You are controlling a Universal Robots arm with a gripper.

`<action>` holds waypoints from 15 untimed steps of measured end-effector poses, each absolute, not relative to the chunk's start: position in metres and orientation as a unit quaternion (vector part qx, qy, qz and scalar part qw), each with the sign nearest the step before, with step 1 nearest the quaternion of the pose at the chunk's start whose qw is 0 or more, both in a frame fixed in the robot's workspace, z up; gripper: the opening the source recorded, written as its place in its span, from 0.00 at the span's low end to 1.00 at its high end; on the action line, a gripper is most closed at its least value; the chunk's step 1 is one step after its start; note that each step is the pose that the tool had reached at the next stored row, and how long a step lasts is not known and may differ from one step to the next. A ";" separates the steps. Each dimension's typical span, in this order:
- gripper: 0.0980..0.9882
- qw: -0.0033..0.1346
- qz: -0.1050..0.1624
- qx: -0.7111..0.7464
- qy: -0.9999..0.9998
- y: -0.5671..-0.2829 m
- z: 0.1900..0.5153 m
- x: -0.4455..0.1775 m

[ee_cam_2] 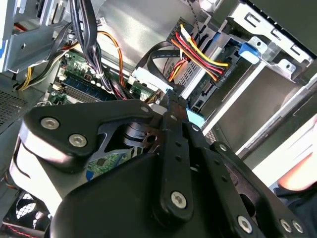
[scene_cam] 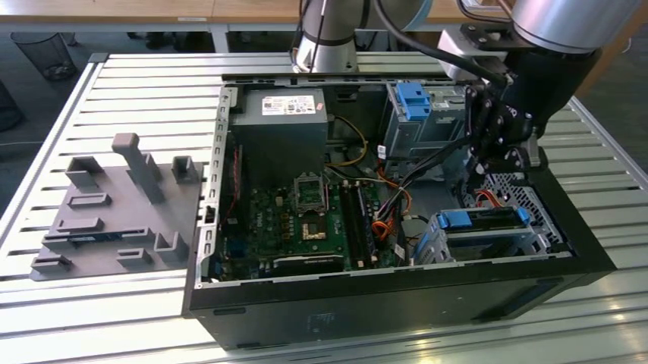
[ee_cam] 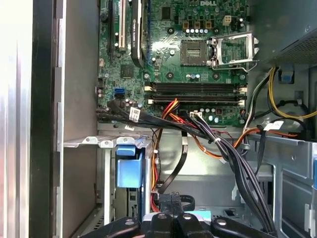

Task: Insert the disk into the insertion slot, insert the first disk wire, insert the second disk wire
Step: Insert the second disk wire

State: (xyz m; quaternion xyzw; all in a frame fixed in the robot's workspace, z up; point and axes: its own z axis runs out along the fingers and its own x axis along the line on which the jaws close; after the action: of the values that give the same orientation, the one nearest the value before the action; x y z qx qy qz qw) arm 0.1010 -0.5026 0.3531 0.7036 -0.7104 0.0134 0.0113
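An open computer case [scene_cam: 405, 303] lies on its side on a slatted metal tabletop [scene_cam: 132, 76], taking up the middle and right of the exterior view. A grey plastic tray [scene_cam: 111, 220] with upright pegs sits on the tabletop at the exterior view's left, right beside the case.

The robot arm [scene_cam: 567, 23] comes in from the upper right of the exterior view. It reaches down into the case, and its black hand [scene_cam: 488, 178] hangs just above the lower right corner of the interior.

The disk [scene_cam: 481, 221], silver with a bright blue frame, sits inside the slot [scene_cam: 524, 199]. The slot is a low metal cage with mesh walls, in the lower right of the exterior view, directly below the hand.

The green motherboard [scene_cam: 303, 220] fills the middle of the case. In the first wrist view the motherboard [ee_cam: 198, 64] lies beyond a tangle of black cables.

In both wrist views the fingers of the hand [ee_cam_2: 172, 99] [ee_cam: 171, 203] are pressed together. They appear to pinch the end of a black flat wire [ee_cam: 173, 173] that loops up toward the motherboard. In the second wrist view, a bundle of red, yellow and orange wires [ee_cam_2: 198, 52] runs just beyond the fingertips.
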 end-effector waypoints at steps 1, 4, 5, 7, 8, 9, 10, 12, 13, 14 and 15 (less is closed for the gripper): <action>0.01 0.012 0.014 0.704 -0.710 -0.503 0.354 0.101; 0.02 0.014 0.016 0.704 -0.710 -0.502 0.354 0.101; 0.02 0.015 0.017 0.703 -0.710 -0.502 0.355 0.101; 0.08 0.017 0.019 0.703 -0.710 -0.502 0.355 0.101; 0.08 0.019 0.021 0.703 -0.710 -0.502 0.355 0.101; 0.08 0.021 0.023 0.703 -0.710 -0.501 0.355 0.101; 0.08 0.022 0.024 0.703 -0.710 -0.500 0.355 0.101; 0.08 0.023 0.025 0.703 -0.711 -0.498 0.355 0.101; 0.08 0.024 0.026 0.702 -0.711 -0.497 0.355 0.102; 0.08 0.024 0.026 0.702 -0.711 -0.495 0.354 0.102; 0.10 0.025 0.027 0.702 -0.711 -0.495 0.354 0.103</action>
State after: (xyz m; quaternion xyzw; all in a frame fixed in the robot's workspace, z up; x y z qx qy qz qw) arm 0.1026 -0.4949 0.3542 0.7020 -0.7113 0.0270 0.0250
